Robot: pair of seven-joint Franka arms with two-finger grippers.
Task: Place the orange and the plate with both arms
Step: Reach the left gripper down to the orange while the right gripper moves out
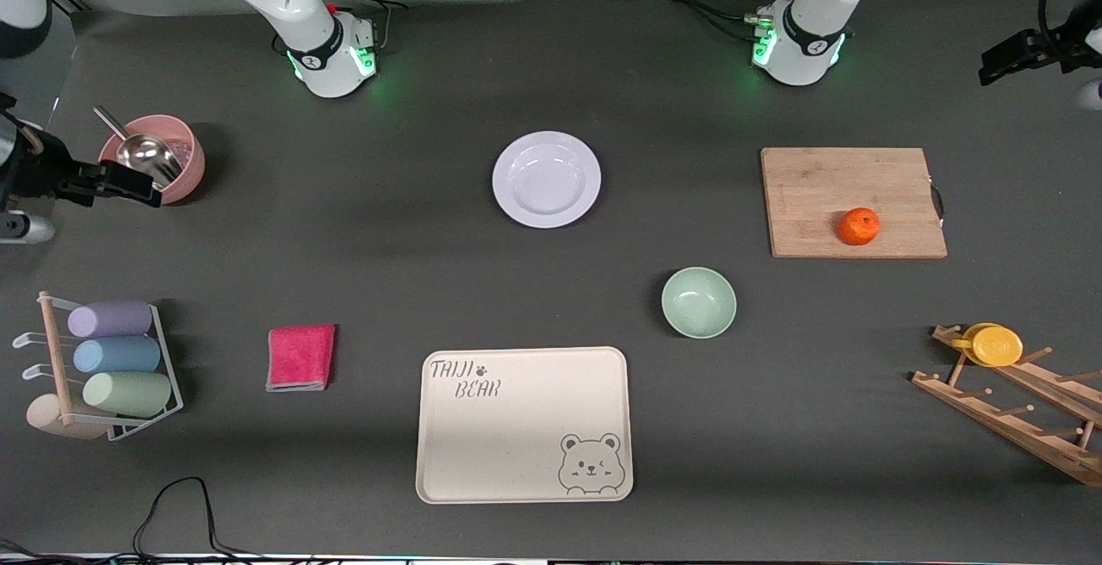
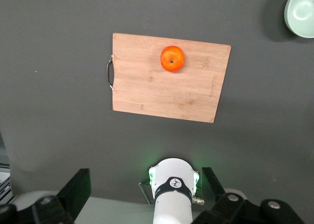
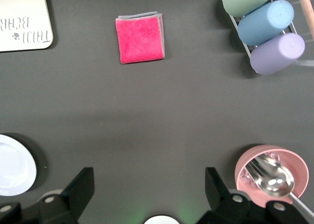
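The orange (image 1: 859, 226) lies on a wooden cutting board (image 1: 826, 182) toward the left arm's end of the table; it also shows in the left wrist view (image 2: 172, 58). The white plate (image 1: 547, 179) lies empty on the table midway between the two arm bases, and its edge shows in the right wrist view (image 3: 12, 166). My left gripper (image 1: 1020, 52) (image 2: 145, 179) hangs open and empty high over the left arm's end of the table. My right gripper (image 1: 112, 184) (image 3: 148, 177) hangs open and empty high up next to the pink bowl.
A pale-green bowl (image 1: 698, 301) and a cream bear tray (image 1: 516, 427) lie nearer the camera. A pink cloth (image 1: 300, 357), a cup rack (image 1: 112, 367), a pink bowl with a steel scoop (image 1: 185, 164) and a wooden rack with a yellow cup (image 1: 997, 345) stand around.
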